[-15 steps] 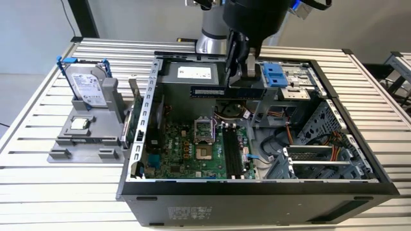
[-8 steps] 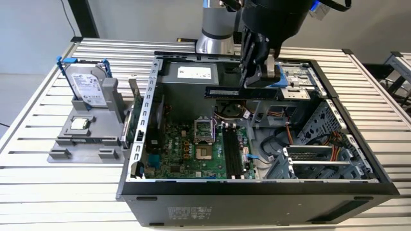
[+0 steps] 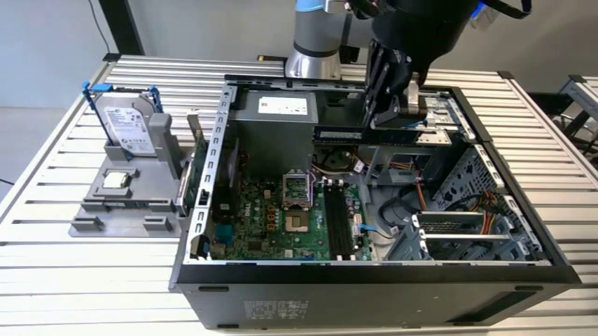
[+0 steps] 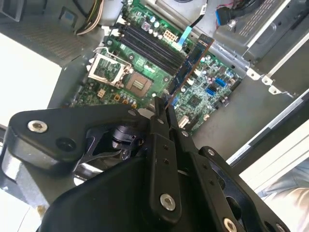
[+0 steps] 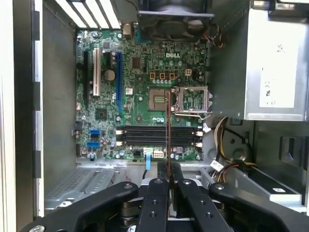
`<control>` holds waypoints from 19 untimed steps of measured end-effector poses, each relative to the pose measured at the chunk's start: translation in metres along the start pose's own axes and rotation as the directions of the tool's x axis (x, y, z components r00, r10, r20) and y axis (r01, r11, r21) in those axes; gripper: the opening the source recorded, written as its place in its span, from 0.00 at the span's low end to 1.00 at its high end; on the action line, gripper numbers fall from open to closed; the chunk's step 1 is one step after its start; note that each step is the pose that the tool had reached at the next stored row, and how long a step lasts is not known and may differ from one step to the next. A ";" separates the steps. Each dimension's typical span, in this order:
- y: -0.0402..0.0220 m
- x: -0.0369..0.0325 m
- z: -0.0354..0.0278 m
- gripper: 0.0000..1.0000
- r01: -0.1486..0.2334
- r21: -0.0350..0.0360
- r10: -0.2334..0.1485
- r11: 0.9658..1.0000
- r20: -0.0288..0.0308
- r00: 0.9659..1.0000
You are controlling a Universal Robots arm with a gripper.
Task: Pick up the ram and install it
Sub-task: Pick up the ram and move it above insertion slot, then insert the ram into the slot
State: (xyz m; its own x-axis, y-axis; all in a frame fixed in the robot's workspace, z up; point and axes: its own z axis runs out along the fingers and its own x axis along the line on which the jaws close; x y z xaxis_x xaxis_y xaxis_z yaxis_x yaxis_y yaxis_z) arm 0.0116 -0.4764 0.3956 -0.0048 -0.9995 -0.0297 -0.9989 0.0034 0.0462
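Gripper [image 5: 169, 170] pinching ram [image 5: 168, 121] near its middle; stick held above motherboard [image 5: 140, 72], well clear, lying crosswise to its black memory slots [image 5: 157, 137].

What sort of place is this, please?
Probably a robotics lab bench for PC assembly: an open computer case on a slatted metal table, a hard drive in a fixture, the gripper holding the ram.

You'll find the ram [image 3: 360, 135] as a long, narrow, dark stick with small pale labels, clamped near its middle in the hand [image 5: 170, 170]. It sits level and on edge, raised above the open case [image 3: 374, 280], clear of the motherboard [image 3: 280, 224] and not seated in any slot.
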 end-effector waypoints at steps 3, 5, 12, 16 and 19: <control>-0.0057 0.0000 -0.0002 0.00 -0.005 0.000 0.005 1.000 0.000 1.000; -0.0077 0.0000 -0.0002 0.00 -0.013 0.000 0.013 1.000 0.000 1.000; -0.0098 0.0000 -0.0002 0.00 -0.029 0.001 0.029 1.000 0.000 1.000; -0.0098 -0.0036 -0.0001 0.00 -0.029 0.001 0.029 1.000 0.000 1.000; -0.0099 -0.0061 0.0001 0.00 -0.030 0.001 0.030 1.000 0.001 1.000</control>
State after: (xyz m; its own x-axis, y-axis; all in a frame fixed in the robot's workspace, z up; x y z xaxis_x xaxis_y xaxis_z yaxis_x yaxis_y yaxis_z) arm 0.0215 -0.4703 0.3952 -0.0345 -0.9990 -0.0289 -0.9984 0.0332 0.0456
